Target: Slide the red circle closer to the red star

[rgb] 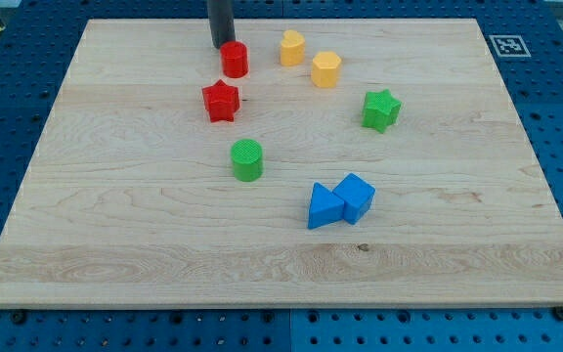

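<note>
The red circle (235,60) stands near the view's top, left of centre. The red star (221,101) lies just below it and slightly to the left, a small gap between them. My tip (220,45) is at the circle's upper left, touching or almost touching it; the dark rod rises out of the view's top.
Two yellow blocks (292,47) (326,69) lie right of the red circle. A green star (381,110) is further right. A green circle (247,159) sits below the red star. A blue triangle (324,206) and a blue cube (356,197) touch lower down on the wooden board (115,244).
</note>
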